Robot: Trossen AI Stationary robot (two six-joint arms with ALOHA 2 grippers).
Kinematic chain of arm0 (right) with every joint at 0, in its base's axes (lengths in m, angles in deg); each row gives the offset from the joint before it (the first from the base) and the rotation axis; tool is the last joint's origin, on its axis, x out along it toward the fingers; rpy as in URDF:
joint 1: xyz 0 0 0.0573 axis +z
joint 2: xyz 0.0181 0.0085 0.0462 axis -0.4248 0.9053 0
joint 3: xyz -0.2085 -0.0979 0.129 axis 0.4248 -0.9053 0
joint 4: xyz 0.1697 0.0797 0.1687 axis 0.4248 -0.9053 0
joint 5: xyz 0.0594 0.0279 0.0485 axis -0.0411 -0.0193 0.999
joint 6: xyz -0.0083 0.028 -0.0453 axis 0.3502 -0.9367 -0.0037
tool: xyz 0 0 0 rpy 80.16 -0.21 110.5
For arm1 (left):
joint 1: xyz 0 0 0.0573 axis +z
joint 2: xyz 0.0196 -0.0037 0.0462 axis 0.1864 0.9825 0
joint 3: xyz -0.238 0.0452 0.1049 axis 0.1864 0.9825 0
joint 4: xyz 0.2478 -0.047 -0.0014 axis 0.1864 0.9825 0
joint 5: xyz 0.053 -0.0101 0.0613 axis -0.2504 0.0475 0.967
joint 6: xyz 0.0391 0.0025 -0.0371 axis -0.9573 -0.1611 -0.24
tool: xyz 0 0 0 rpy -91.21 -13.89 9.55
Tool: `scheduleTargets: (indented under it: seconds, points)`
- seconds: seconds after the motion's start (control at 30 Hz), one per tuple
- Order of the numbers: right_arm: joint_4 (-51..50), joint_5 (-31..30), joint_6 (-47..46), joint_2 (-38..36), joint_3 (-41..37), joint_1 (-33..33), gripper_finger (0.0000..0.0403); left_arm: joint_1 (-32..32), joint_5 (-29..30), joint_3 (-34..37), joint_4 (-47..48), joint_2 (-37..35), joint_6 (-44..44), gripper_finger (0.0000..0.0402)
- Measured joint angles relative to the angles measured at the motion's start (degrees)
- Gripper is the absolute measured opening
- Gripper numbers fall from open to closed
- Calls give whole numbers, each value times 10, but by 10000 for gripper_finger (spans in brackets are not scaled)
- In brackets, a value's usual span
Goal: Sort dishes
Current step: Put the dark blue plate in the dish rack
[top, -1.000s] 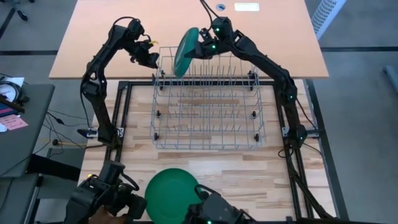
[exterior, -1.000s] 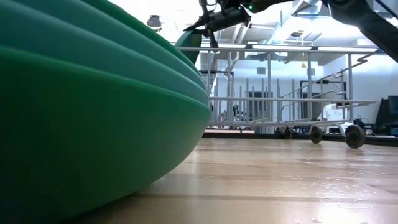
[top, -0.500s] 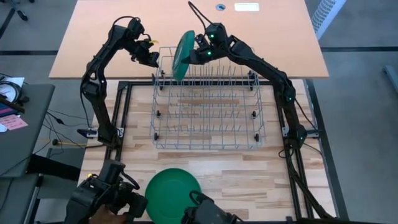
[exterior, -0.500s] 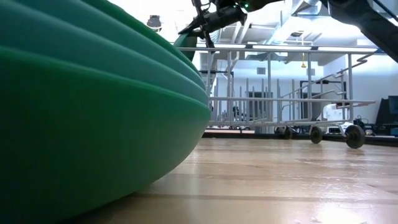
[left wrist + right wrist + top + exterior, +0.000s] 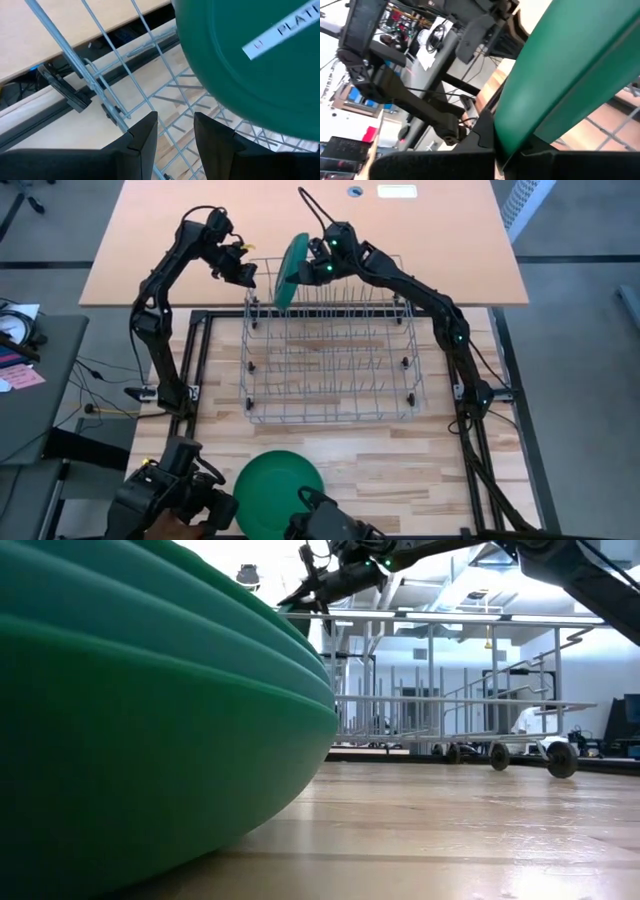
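Teal plate (image 5: 287,272): right gripper (image 5: 312,268) clamped on its rim; you lower it edge-first between far-left rack (image 5: 330,370) tines.

Left gripper (image 5: 246,277): part-open, empty.

Grey floor (image 5: 570,220), tan tabletop (image 5: 430,240) — bright ceiling lights (image 5: 440,615) beyond

The teal plate (image 5: 287,272) clamped in the right gripper (image 5: 303,268) has been carried leftward along the far edge of the wire rack (image 5: 330,340), closer to the left gripper (image 5: 246,277). The plate has been turned more edge-on, so a narrower sliver is seen from above. The rack has been shifted slightly.
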Motion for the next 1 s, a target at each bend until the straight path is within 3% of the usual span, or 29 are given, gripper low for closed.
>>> scheduleTargets:
  seconds: [0.8,1.0]
  points:
    - [-4,-8,11,23,0,26,5,-9,-4,44,-3,0,-3,123]
    - [-2,-46,14,23,0,31,15,-22,-4,44,-6,0,-3,123]
